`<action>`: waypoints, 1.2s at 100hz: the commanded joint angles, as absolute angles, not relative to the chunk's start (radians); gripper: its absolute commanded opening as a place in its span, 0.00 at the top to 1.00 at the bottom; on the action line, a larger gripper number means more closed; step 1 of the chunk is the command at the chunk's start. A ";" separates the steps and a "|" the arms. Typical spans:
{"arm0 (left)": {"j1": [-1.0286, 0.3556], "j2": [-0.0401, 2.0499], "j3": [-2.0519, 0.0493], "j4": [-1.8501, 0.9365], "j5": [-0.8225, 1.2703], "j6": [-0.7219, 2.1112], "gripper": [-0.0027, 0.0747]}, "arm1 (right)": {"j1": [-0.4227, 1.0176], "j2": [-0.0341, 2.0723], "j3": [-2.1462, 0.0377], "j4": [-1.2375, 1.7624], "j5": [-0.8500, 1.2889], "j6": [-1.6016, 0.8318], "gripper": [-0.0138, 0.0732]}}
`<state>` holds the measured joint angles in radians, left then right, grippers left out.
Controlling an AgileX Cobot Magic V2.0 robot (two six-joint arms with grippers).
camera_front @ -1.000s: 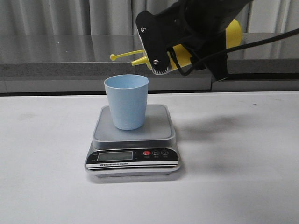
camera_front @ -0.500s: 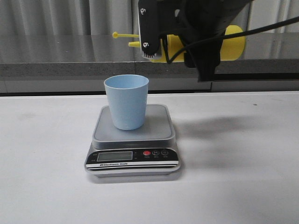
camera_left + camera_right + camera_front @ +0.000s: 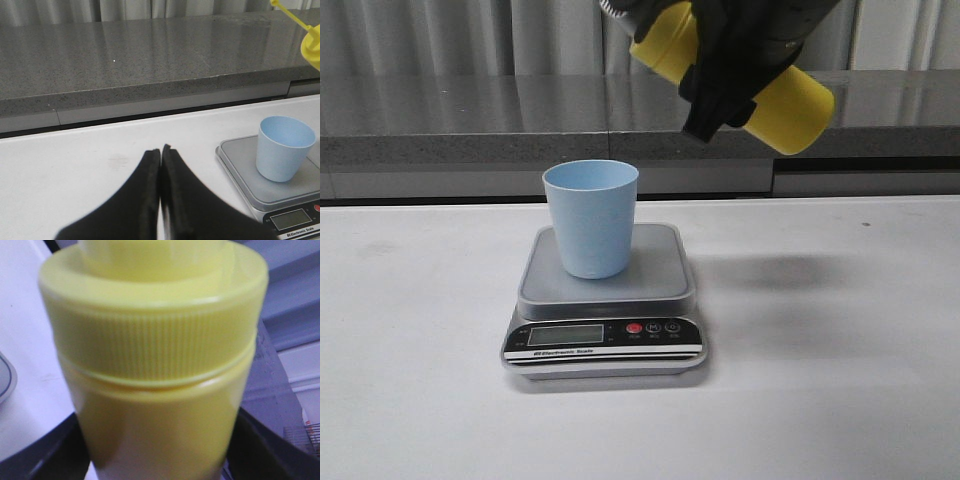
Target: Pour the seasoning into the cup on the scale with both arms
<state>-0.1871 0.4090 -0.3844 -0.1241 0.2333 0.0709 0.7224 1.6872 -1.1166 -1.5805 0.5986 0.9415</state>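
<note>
right gripper [image 3: 725, 70]: clamped around bottle [image 3: 790, 100], held tilted high above table, right of cup, nozzle end up-left past frame top | left gripper [image 3: 160, 155]: fingers pressed together, empty, high over table [image 3: 75, 165] left of scale | cup [image 3: 590, 218]: upright on scale [image 3: 605, 300] plate | bottle cap ribbed, fills right wrist view

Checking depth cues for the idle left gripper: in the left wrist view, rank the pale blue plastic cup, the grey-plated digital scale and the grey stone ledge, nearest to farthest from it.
From the shut left gripper:
1. Flat digital scale with grey plate, on the white table, toward the robot's right.
2. Pale blue plastic cup, standing on that scale's plate.
3. Grey stone ledge, beyond the table's far edge.
</note>
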 commanded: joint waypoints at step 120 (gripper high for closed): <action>-0.185 0.414 -0.413 -0.126 0.150 0.062 0.99 | 0.211 1.471 -0.945 -0.873 -0.412 0.693 0.56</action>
